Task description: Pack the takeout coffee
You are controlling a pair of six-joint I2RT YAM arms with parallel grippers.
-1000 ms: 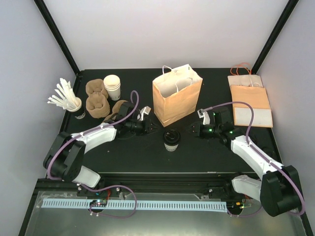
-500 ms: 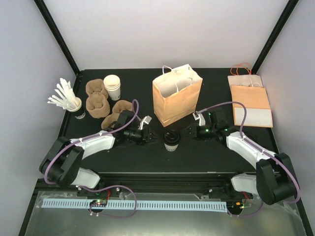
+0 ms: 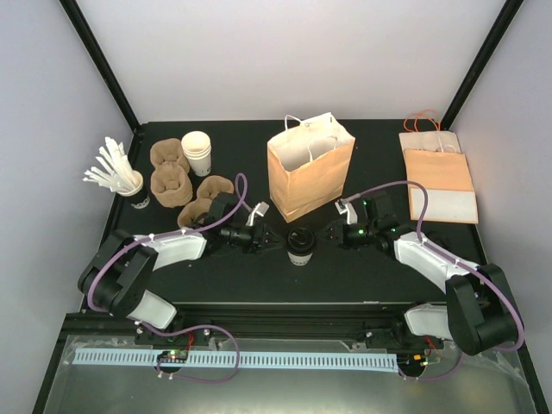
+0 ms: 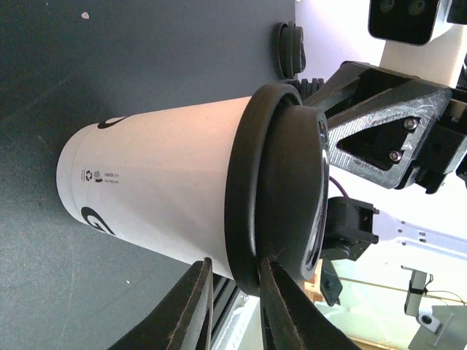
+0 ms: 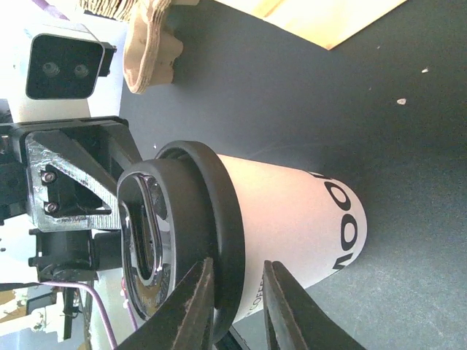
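The takeout coffee [image 3: 300, 244], a small white cup with a black lid, stands upright on the black table in front of the open brown paper bag [image 3: 309, 168]. My left gripper [image 3: 272, 240] reaches it from the left and my right gripper [image 3: 330, 233] from the right, each with its tips at the cup. In the left wrist view the cup [image 4: 160, 197] fills the frame, and the gripper [image 4: 235, 264] is slightly open astride the lid's rim. The right wrist view shows the same: the gripper [image 5: 238, 264] narrowly open at the rim of the cup [image 5: 292, 219].
At the back left are brown pulp cup carriers [image 3: 170, 172], a stack of lidless white cups [image 3: 197, 153] and a dark cup of white stirrers [image 3: 129, 183]. Flat paper bags [image 3: 440, 181] lie at the back right.
The left gripper has moved toward the front of the table; the right has moved only slightly. The cup and bag have not moved.
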